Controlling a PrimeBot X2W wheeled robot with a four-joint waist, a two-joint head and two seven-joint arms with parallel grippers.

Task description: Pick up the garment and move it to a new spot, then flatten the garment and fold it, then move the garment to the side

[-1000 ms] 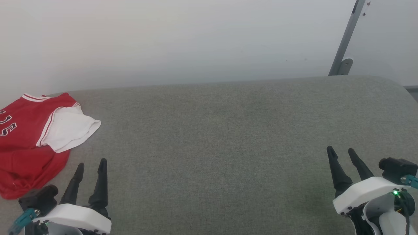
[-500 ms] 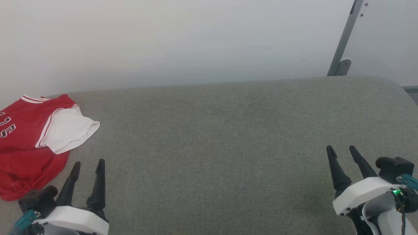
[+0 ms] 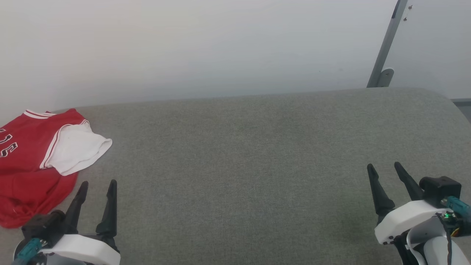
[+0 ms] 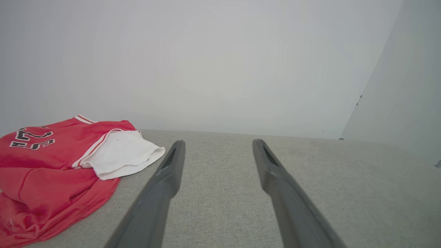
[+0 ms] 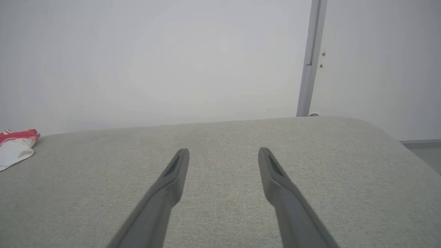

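Garment bunched, left end of grey cushion | number possibly 23

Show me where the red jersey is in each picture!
Head view: jersey at the far left edge, beside the open left gripper.
Left wrist view: jersey in the lower left.
Right wrist view: a small bit of jersey at the far left edge.
Shared landmark: the grey cushion it lies on.

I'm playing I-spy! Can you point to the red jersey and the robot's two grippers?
red jersey (image 3: 29,180), head view, on its red cloth.
left gripper (image 3: 99,182), head view, midway between its fingertips.
right gripper (image 3: 383,165), head view, midway between its fingertips.
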